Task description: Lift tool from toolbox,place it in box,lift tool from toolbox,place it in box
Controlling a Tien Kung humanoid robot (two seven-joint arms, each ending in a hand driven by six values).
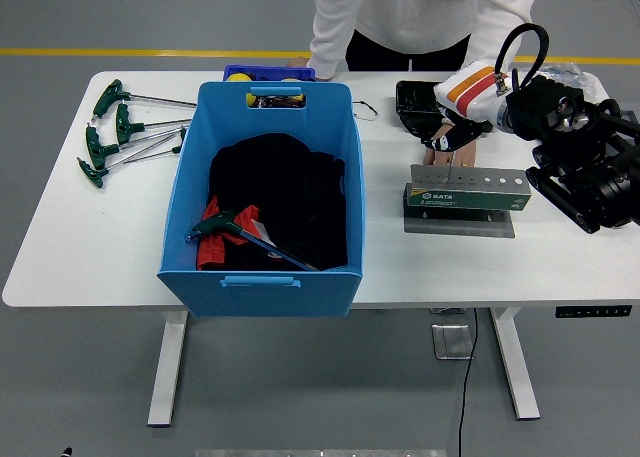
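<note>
The green tool stand (467, 192) sits on a grey base right of the blue box (262, 277). My right hand (455, 133) hovers just above the stand's left end, fingers curled around a dark tool handle. A thin metal shaft (452, 157) hangs from that handle toward the stand. A person's hand (437, 156) rests at the stand's back left corner. Inside the blue box, a green T-handle tool (226, 226) lies on black and red cloth. The left arm is out of view.
Several green T-handle wrenches (112, 129) lie at the table's left end. A black tray (417, 101) sits behind the stand, and a small blue bin (268, 74) stands behind the box. A plastic bag (560, 77) and a grey block (622, 117) are at far right.
</note>
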